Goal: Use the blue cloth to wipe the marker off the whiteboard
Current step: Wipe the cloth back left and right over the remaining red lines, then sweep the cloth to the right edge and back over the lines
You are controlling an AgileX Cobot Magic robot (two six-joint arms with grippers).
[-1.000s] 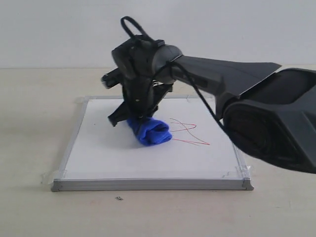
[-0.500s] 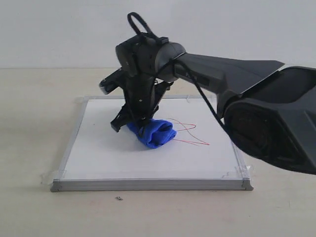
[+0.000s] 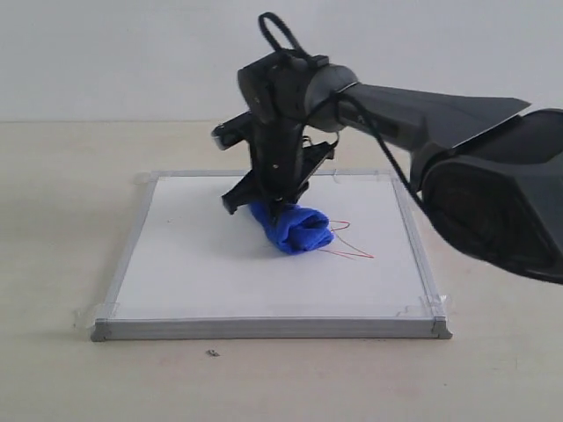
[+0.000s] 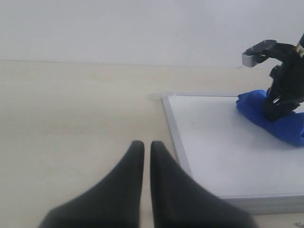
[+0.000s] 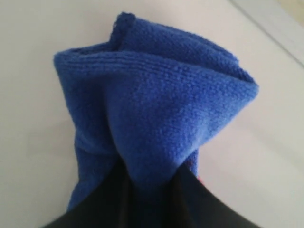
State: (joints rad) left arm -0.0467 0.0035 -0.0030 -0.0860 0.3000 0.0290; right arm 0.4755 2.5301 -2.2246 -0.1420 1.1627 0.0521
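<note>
The whiteboard (image 3: 202,272) lies flat on the table, grey frame around it. The blue cloth (image 3: 297,230) rests bunched on its middle, pinched at the far end by my right gripper (image 3: 274,209), which is shut on it. In the right wrist view the cloth (image 5: 156,109) fills the frame above the dark fingers (image 5: 190,199). Red marker (image 3: 350,253) lines show just right of the cloth; part is hidden under it. My left gripper (image 4: 143,147) hovers shut over the bare table beside the board's frame (image 4: 173,128), holding nothing. From there the cloth (image 4: 280,123) shows far off.
Clear tape sits on the board's corners (image 3: 88,315). A small dark speck (image 3: 212,353) lies on the table in front of the board. The right arm's bulky links (image 3: 493,202) hang over the board's right side. Pale tabletop (image 4: 71,123) surrounds the board.
My right gripper has dragged the blue cloth rightward across the board, covering more of the red lines. Less marker shows now than a second ago.
</note>
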